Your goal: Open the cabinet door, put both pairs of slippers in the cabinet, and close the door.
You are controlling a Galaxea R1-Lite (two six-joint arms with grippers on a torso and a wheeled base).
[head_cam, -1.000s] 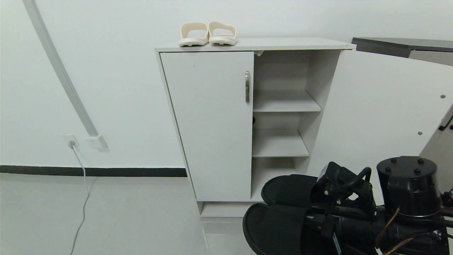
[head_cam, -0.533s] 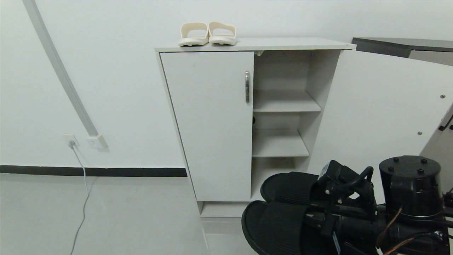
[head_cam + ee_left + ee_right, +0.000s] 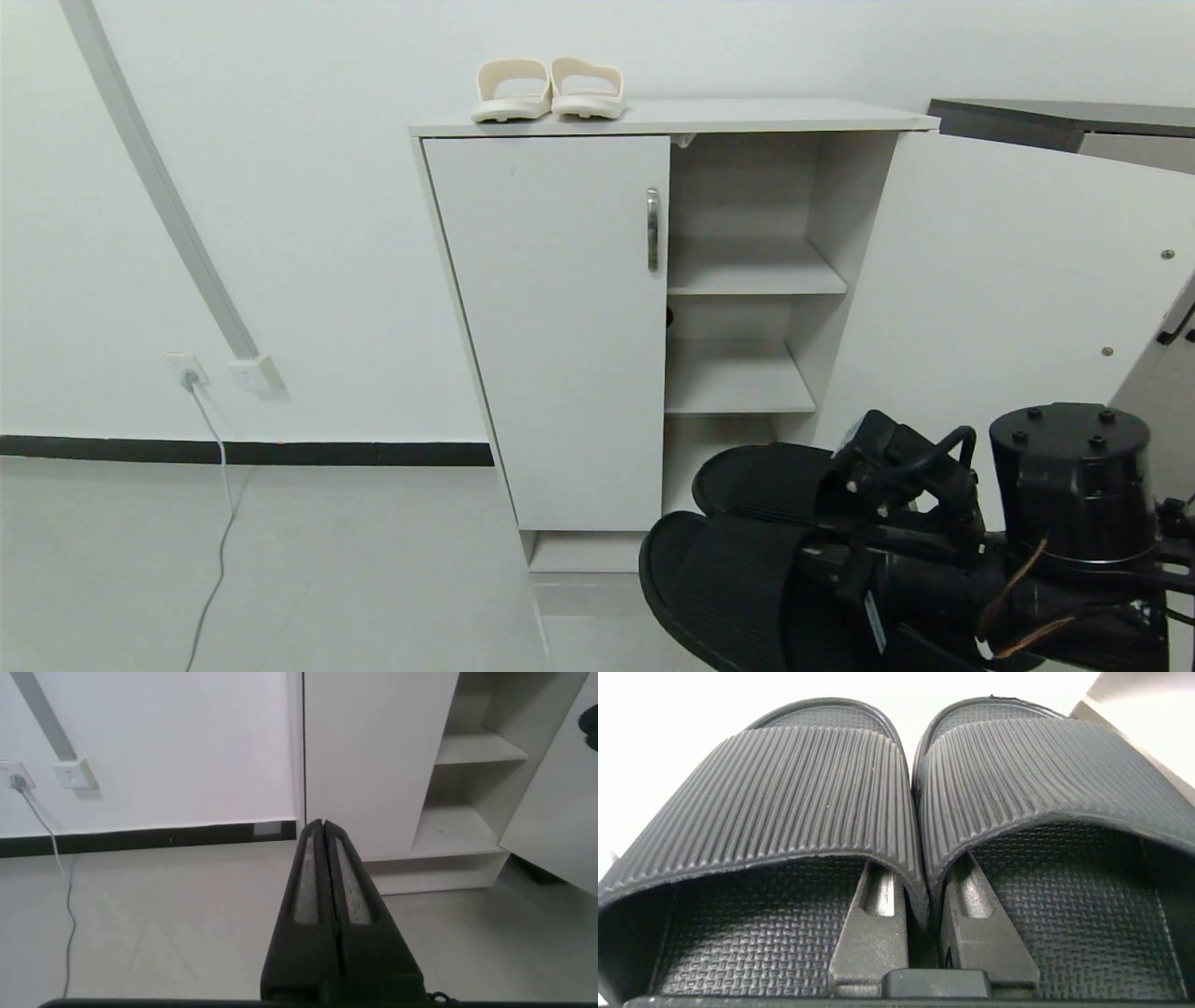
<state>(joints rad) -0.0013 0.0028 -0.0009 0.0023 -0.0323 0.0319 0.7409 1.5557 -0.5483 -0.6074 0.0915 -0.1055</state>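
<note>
Cabinet [image 3: 551,327] door [image 3: 1008,280] is open; right gripper [image 3: 924,924] pinches black slippers [image 3: 738,579] low before it, unshelved; white slippers [image 3: 549,89] sit on its top; left gripper [image 3: 324,887] is pressed together; closing is left.

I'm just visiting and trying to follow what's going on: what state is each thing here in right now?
Right door: open.
Left door: shut.
Black slippers: held together by the right hand, low in front of the open side.
Cream slippers: side by side on the cabinet.
Right hand: shut on the black slippers.
Left hand: shut, holding nothing.
</note>
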